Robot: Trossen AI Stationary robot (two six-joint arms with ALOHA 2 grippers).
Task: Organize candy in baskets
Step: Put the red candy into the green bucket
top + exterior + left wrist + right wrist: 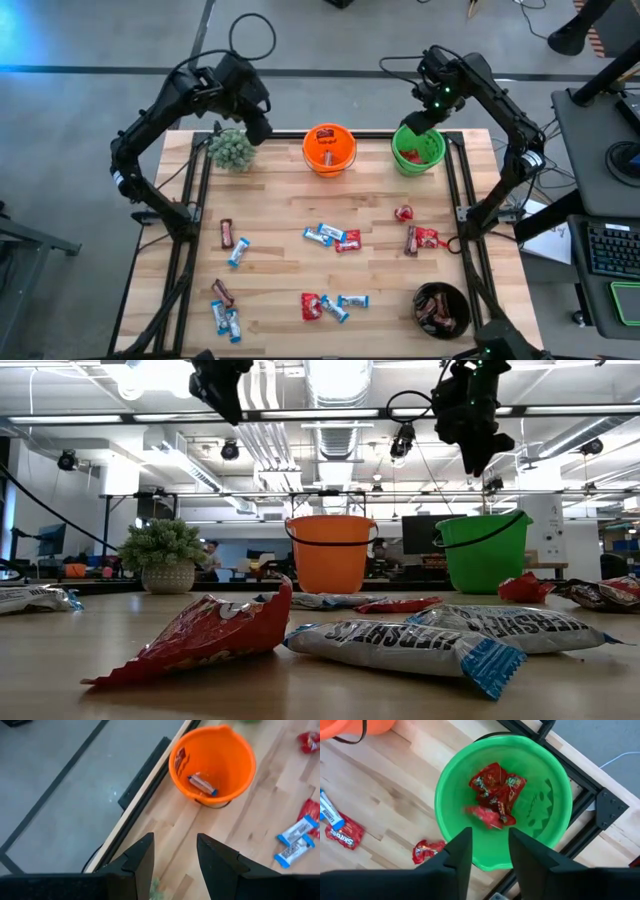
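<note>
Your workspace is a pale wooden table (300,250) framed by black rails, with an open-plan room behind it in the low view. Along the far edge you have a fuzzy potted plant (232,149), an orange pail (329,149) and a green pail (418,150); a black bowl (441,308) sits at the near right corner.

Your right gripper (487,847) hangs directly over the green pail (502,800), fingers parted with nothing between them. Below it, red candies (495,792) lie piled in that pail, one of them blurred. Your left gripper (174,852) hovers above the far edge of the table near the plant, its fingers also apart and empty; its wrist view looks toward the orange pail (212,762), which holds a couple of candies (202,782).

Loose candy remains spread over the table: a brown bar (227,233) and a blue one (238,251) on the left, a blue and brown group (225,310) at the near left, a blue and red cluster (333,238) in the middle, more red and blue (327,305) in front of that, and red pieces (420,238) with a brown bar toward the right. Dark brown wrappers fill the black bowl.

In the low view, a red wrapper (200,635) and blue-and-white bars (400,645) lie close to the camera.
</note>
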